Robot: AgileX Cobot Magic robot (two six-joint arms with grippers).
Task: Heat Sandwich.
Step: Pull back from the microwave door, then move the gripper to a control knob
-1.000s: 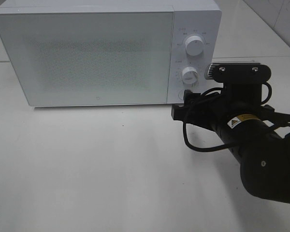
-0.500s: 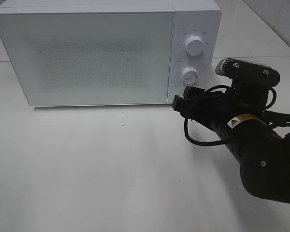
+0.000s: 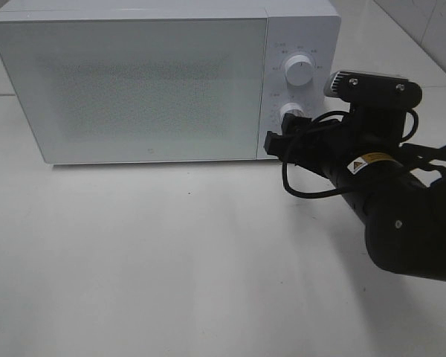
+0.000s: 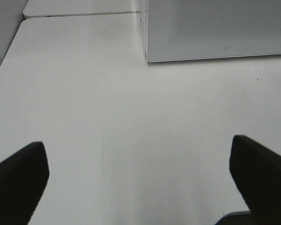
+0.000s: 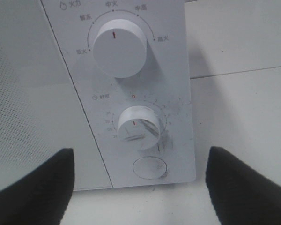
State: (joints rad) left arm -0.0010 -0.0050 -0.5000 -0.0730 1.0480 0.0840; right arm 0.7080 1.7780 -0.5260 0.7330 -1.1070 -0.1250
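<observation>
Arm [image 3: 401, 223] outstretched, right tool [image 5: 140, 185] spread before microwave [image 3: 134, 82] lower dial [image 5: 139, 127], apparently not touching; left tool [image 4: 140, 178] spread

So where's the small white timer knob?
The timer knob sits on the white microwave's right panel, between the bigger knob and round button, facing the right gripper.

The microwave [image 3: 134, 82] is white and box-shaped and stands upright on the table [image 3: 171, 260] with its door shut. The door's dotted panel hides the interior. On the control strip beside the door, the upper knob [image 5: 119, 47] has its red mark pointing straight up. The lower knob [image 5: 139, 126] sits beneath it, and a round button [image 5: 149, 168] is lowest.
</observation>
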